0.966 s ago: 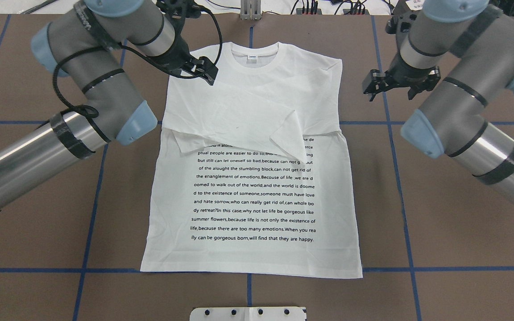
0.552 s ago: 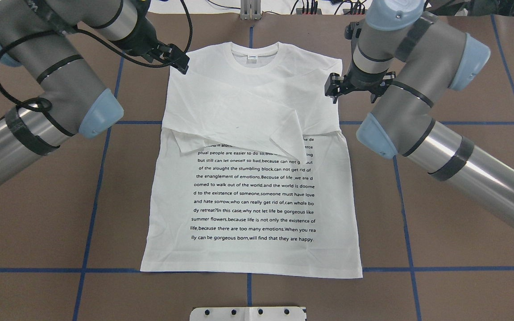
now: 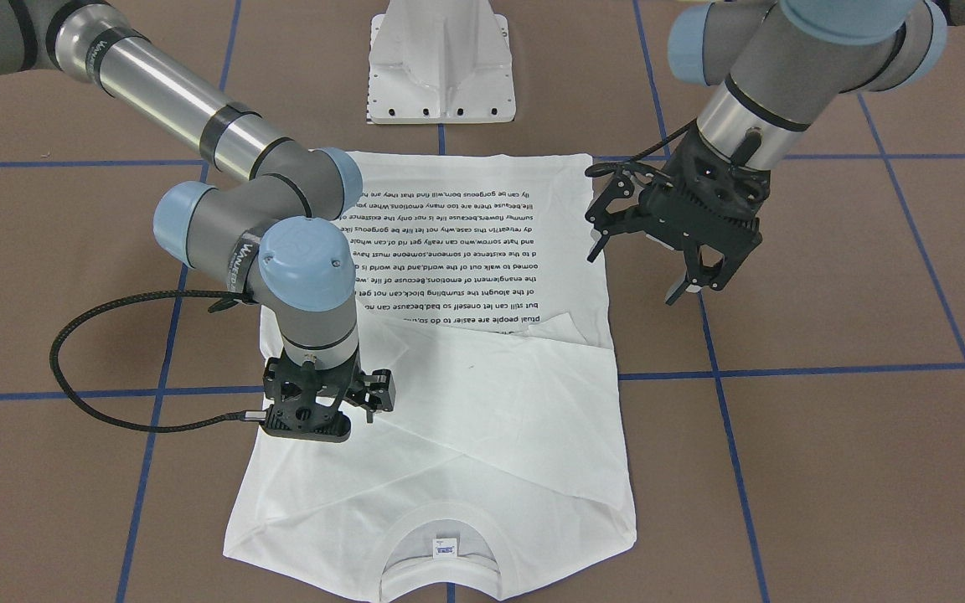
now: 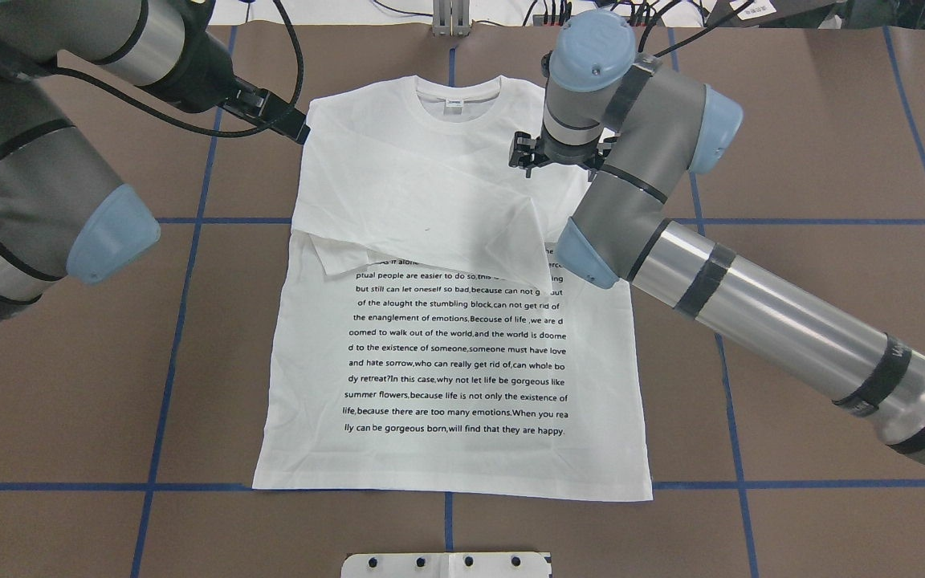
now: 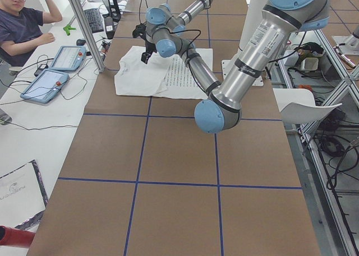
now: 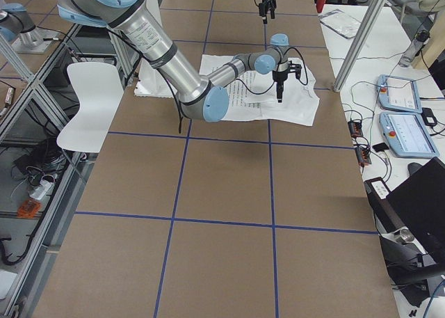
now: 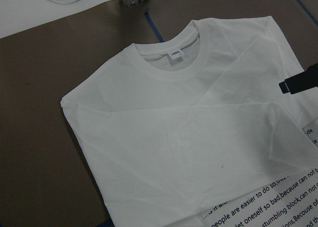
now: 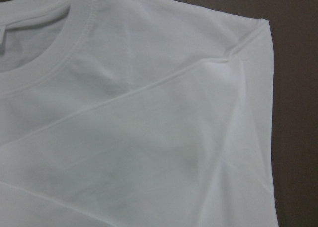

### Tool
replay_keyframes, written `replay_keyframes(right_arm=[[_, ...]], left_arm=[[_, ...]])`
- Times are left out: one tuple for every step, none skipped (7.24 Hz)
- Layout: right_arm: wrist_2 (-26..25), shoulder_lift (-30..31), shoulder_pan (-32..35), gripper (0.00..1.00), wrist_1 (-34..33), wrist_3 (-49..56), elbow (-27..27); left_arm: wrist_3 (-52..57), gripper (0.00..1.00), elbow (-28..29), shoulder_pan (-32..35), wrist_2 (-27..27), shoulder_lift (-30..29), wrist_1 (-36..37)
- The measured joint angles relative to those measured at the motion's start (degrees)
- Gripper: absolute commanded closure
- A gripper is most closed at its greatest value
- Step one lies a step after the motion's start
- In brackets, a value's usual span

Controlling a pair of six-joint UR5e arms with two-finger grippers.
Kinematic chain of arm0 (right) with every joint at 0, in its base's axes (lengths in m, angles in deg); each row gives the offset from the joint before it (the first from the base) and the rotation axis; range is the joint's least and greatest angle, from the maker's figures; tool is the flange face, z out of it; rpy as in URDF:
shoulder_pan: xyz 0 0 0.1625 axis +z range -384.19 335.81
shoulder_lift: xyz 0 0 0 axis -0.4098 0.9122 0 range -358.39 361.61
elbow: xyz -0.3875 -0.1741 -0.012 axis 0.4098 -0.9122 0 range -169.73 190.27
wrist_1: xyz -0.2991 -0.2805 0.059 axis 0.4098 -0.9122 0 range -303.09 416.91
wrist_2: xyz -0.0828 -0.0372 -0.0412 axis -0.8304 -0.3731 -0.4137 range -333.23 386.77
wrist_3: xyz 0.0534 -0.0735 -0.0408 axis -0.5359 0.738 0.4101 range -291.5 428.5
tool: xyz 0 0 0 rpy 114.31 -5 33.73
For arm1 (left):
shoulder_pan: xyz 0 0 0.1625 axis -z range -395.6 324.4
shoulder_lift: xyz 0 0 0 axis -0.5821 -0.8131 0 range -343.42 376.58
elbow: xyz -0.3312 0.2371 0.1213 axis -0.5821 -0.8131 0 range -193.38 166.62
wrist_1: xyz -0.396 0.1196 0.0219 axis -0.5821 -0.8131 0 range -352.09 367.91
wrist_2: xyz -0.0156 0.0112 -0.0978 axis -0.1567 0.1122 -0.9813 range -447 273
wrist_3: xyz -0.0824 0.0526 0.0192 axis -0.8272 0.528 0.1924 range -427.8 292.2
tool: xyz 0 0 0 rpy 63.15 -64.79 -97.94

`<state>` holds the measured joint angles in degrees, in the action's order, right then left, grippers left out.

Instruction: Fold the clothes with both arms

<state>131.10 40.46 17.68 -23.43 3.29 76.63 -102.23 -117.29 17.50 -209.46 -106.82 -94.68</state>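
A white pedestal [image 4: 446, 564] stands at the middle of the bench's [image 4: 816, 160] near edge. Just beyond it a white shirt [image 4: 446, 457] lies flat at the centre of the bench. Its hem is toward the near edge and its black text [image 4: 454, 365] faces up. Both sleeves [image 4: 430, 217] are folded across the chest. The right gripper [image 3: 323, 414] points down over the right shoulder, fingers apart and holding nothing. The left gripper [image 3: 633, 272] hangs just off the left shoulder, fingers spread and empty. The collar [image 7: 164, 77] and its label [image 7: 176, 54] lie closest to the far edge.
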Motion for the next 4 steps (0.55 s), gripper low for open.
replay_keyframes(right_arm=[[-1.7, -0.3, -1.2, 0.0, 0.0, -0.9, -0.5], [-2.6, -0.3, -2.1, 0.0, 0.0, -1.5, -0.6], [-3.0, -0.3, -2.7, 0.0, -0.2, -1.5, -0.7], [-3.3, -0.2, -3.1, 0.0, -0.5, -1.3, -0.7]], left_arm=[[-0.1, 0.0, -0.3, 0.0, 0.0, 0.1, 0.1], [-0.1, 0.0, -0.4, 0.0, 0.0, 0.1, 0.2], [-0.1, 0.0, -0.5, 0.0, 0.0, 0.2, 0.2], [-0.1, 0.0, -0.5, 0.0, 0.0, 0.1, 0.2]])
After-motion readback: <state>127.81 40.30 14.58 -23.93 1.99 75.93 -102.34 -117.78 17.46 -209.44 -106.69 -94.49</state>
